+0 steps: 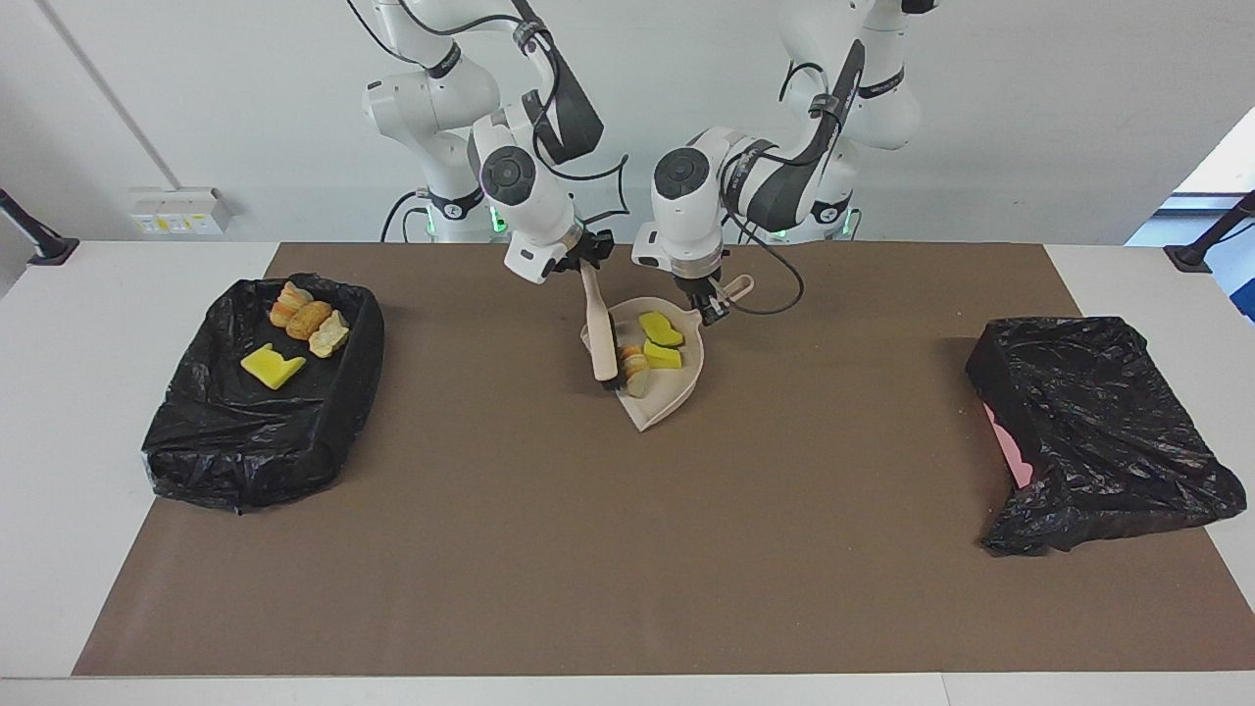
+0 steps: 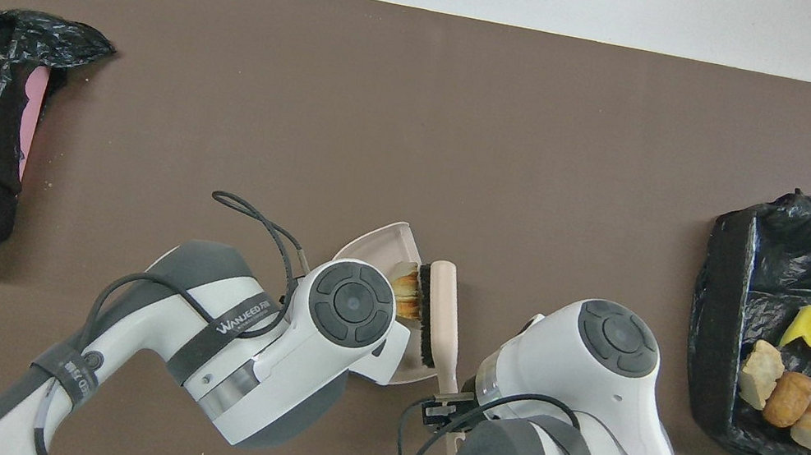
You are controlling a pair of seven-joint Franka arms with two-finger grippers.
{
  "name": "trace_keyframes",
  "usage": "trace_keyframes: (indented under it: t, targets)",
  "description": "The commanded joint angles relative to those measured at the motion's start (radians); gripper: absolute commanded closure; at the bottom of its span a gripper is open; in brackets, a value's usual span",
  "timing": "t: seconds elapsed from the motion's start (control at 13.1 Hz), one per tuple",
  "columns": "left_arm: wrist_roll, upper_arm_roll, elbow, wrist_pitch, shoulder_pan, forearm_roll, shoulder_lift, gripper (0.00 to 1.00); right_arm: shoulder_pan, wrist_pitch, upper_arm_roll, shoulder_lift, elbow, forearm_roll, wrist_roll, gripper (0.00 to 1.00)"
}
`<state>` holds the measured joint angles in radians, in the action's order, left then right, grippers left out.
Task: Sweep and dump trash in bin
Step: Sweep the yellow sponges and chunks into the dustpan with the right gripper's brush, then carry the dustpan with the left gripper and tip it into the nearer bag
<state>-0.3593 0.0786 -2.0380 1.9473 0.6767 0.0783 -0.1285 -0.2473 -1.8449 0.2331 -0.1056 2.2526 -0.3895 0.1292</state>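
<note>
At the right arm's end of the brown mat sits a bin lined with a black bag. Part of the trash already lies in it: three tan bread-like lumps in a row and one yellow sponge chunk beside them. The crumpled bag hides the bin's own walls. On the wall above that end is a white socket plate; its small labels cannot be read.

Near the middle, close to the robots, the right gripper is pinched on the top of the brush handle. The brush hangs down with its dark bristles at the dustpan. The rest of the trash is in the pan: one bread lump against the bristles and two yellow chunks deeper in. From overhead the left arm's wrist covers both yellow chunks and most of the pan, and the left gripper is hidden under its wrist.

The left gripper is clamped on the dustpan's looped handle. Whether the pan lies flat on the mat or is slightly lifted cannot be told. A strap on the left arm carries white lettering that looks like "WANJEED"; the smaller print after it is illegible.

At the left arm's end stands a second bag-covered bin. A pink edge shows under the plastic, and its inside cannot be seen.
</note>
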Motion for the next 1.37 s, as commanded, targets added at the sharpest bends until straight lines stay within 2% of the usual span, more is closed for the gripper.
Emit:
trace_keyframes:
  t: [0.0,0.08,0.15,0.3,0.46,0.61,0.76,0.91,1.07,1.3]
  targets:
    - [-0.045,-0.011,-0.042,0.041,0.000,0.015,0.029,1.00,0.020,0.074,0.008,-0.039,-0.033,0.180,0.021,1.00]
    - [-0.062,-0.011,-0.042,0.033,-0.002,0.015,0.029,1.00,0.011,0.085,0.014,-0.040,-0.042,0.284,0.041,1.00]
    - [-0.078,-0.013,-0.038,0.033,-0.003,0.014,0.027,1.00,0.002,0.095,0.015,-0.049,-0.042,0.329,0.100,1.00]
    - [-0.098,-0.019,-0.018,0.029,-0.026,0.015,0.021,1.00,-0.033,0.108,0.017,-0.072,-0.030,0.343,0.328,1.00]
    - [-0.151,-0.022,-0.002,0.001,-0.063,0.015,0.036,1.00,-0.088,0.138,0.018,-0.104,-0.013,0.342,0.444,1.00]
    - [-0.242,-0.023,0.002,-0.034,-0.124,0.017,0.061,1.00,-0.102,0.132,0.018,-0.115,0.004,0.304,0.498,1.00]
    - [-0.340,-0.023,-0.001,-0.037,-0.193,0.017,0.104,1.00,-0.104,0.092,0.020,-0.123,0.025,0.198,0.494,1.00]
    - [-0.456,-0.022,-0.001,-0.037,-0.283,0.017,0.154,1.00,-0.134,0.072,0.022,-0.137,0.047,0.173,0.494,1.00]
    - [-0.599,-0.025,0.001,-0.053,-0.373,0.017,0.197,1.00,-0.234,-0.044,0.023,-0.125,0.085,0.135,0.559,1.00]
    - [-0.784,-0.028,0.004,-0.064,-0.549,0.034,0.250,1.00,-0.297,-0.144,0.023,-0.066,0.105,0.133,0.589,1.00]
